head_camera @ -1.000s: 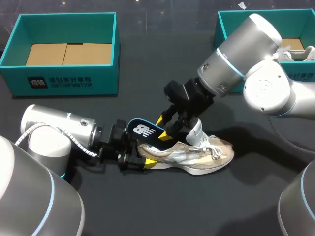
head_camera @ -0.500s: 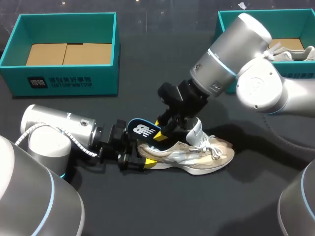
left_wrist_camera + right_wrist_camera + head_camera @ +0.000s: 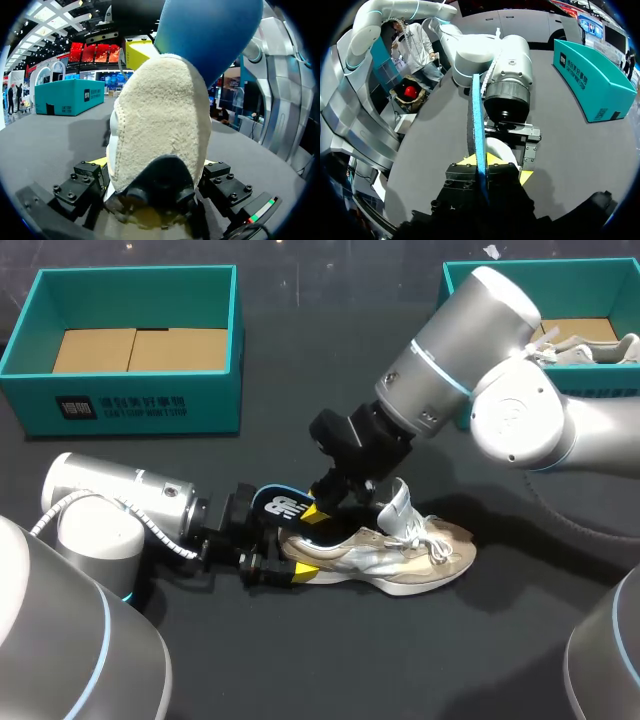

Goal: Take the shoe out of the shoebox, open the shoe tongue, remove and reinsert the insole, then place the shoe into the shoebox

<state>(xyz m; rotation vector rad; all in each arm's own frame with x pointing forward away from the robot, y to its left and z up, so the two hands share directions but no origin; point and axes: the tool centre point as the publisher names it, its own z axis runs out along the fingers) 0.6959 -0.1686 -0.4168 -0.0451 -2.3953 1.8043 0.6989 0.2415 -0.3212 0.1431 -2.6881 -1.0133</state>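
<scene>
Mid-desk [image 3: 330, 660], the left gripper [image 3: 288, 562] is clamped on the shoe [image 3: 400, 552] by its heel. The right gripper [image 3: 322, 508] pinches the insole [image 3: 283, 506], which stands half out. Insole step, I'd say; next needs a clean pull free of the shoe.

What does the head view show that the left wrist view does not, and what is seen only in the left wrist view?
Only the head view: the whole shoe on its sole, with laces and raised tongue, and a second shoe in the right-hand box. Only the left wrist view: the fuzzy heel from close behind, clamped between the fingers of the left gripper. Both: the shoe, the blue insole held above its heel by the right gripper, and the right-hand box.
</scene>
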